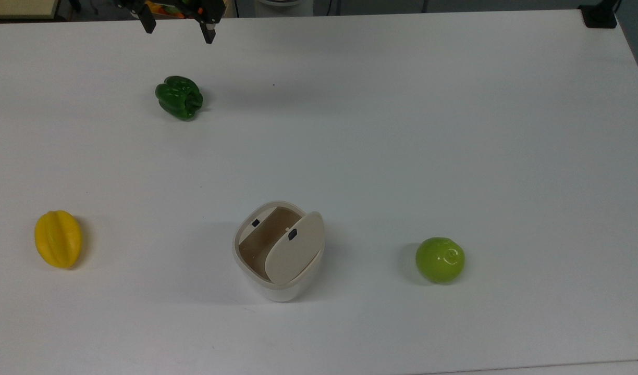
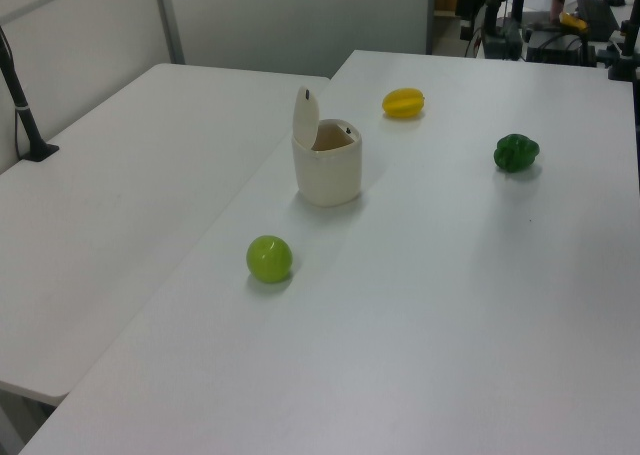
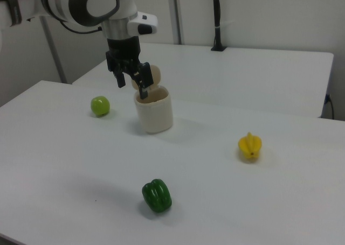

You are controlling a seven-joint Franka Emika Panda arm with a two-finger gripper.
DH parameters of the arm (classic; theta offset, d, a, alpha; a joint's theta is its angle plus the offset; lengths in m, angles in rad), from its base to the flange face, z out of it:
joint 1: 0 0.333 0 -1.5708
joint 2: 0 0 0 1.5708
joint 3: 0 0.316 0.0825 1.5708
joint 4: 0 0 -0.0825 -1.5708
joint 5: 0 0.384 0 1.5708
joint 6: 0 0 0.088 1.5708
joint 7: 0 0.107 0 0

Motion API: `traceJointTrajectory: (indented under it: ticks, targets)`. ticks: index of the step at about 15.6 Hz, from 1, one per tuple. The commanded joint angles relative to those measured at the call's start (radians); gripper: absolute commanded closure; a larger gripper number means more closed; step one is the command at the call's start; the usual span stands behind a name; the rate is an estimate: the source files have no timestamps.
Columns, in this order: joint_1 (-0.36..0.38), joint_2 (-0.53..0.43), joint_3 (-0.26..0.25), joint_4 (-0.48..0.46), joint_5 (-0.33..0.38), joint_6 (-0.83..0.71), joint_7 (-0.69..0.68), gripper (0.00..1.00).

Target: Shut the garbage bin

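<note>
Here my gripper (image 1: 178, 32), fingers apart and empty, hangs well apart from the bin (image 1: 277, 250), whose raised lid (image 1: 294, 247) stands on the top view's right.

The garbage bin (image 1: 278, 251) stands open on the white surface (image 1: 402, 130), lid (image 1: 294, 249) raised, between a yellow starfruit (image 1: 58, 238) and green apple (image 1: 440, 260); the spread-fingered gripper (image 1: 179, 28) hangs near a green pepper (image 1: 179, 97).

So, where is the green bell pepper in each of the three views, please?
Top view: green bell pepper upper left, just below the gripper.
Left view: right side, beyond the garbage bin.
Right view: bottom centre, nearest the camera.
Shared landmark: the garbage bin, lid raised, stands between the yellow star fruit and the green apple.
</note>
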Motion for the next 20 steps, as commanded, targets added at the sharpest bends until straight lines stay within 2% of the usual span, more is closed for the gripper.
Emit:
traceJointTrajectory:
  ticks: [1, 4, 10, 14, 16, 20]
  targets:
    - [0.01, -0.041, -0.022, -0.022, -0.012, -0.014, 0.006, 0.0]
    - [0.014, -0.036, -0.019, -0.021, -0.01, -0.011, 0.072, 0.0]
    - [0.014, -0.029, -0.019, -0.022, -0.015, -0.007, 0.04, 0.0]
    - [0.012, -0.018, -0.019, -0.022, 0.003, 0.001, -0.026, 0.0]
    - [0.018, -0.009, -0.018, -0.022, -0.012, 0.038, -0.08, 0.0]
    - [0.024, 0.002, -0.016, -0.022, 0.003, 0.055, -0.085, 0.0]
